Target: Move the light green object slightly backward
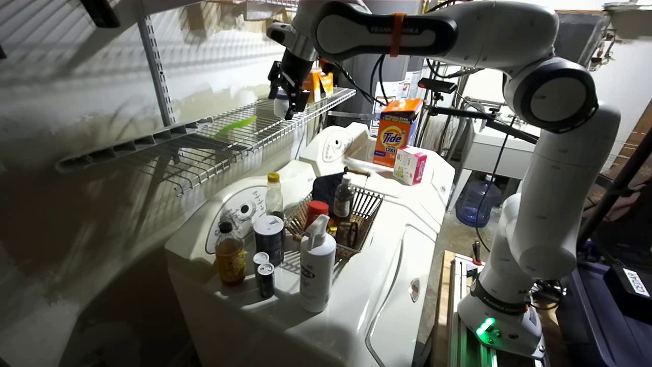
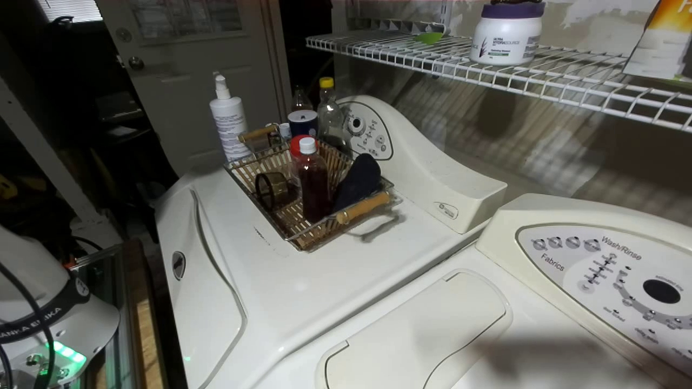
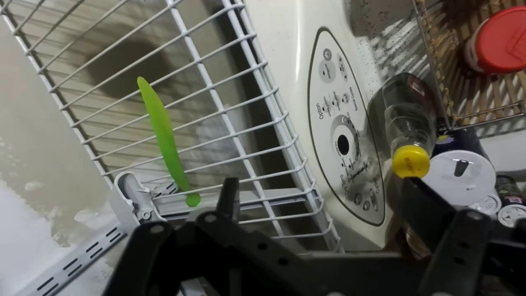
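The gripper (image 3: 322,197) hangs near the front edge of a wire shelf (image 3: 222,111), its fingers (image 3: 229,199) spread wide with nothing between them. Apart from it, the green object (image 3: 162,127) lies flat across the wires, nearer the back edge than the front, its round end by a bracket (image 3: 210,199). A clean move probably calls for straddling its narrow middle, closing lightly above the wires and easing it slightly, presumably toward the back edge, clear of the white jar (image 2: 505,35).

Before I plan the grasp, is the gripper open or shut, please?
Open: the gripper has its fingers wide apart in the wrist view.
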Robot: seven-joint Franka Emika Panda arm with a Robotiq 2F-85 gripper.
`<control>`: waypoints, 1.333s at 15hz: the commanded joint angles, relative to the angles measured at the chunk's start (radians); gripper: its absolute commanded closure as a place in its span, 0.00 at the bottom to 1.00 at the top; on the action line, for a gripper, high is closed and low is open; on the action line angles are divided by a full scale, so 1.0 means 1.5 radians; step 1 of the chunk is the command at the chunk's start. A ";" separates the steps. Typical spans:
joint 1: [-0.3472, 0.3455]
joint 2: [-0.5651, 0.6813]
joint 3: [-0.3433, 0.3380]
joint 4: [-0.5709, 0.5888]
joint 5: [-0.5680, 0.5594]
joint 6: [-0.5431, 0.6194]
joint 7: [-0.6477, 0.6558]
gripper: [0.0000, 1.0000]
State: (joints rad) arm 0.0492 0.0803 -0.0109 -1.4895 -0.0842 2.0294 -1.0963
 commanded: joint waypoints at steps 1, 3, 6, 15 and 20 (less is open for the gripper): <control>-0.024 0.072 0.011 0.096 0.045 -0.016 -0.054 0.00; -0.034 0.104 0.015 0.134 0.067 -0.021 -0.061 0.00; -0.052 0.150 0.025 0.189 0.111 -0.030 -0.071 0.00; -0.064 0.214 0.022 0.245 0.134 -0.033 -0.050 0.00; -0.063 0.215 0.022 0.244 0.134 -0.033 -0.050 0.00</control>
State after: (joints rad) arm -0.0459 0.4023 0.0222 -1.1231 0.1168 1.9803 -1.1717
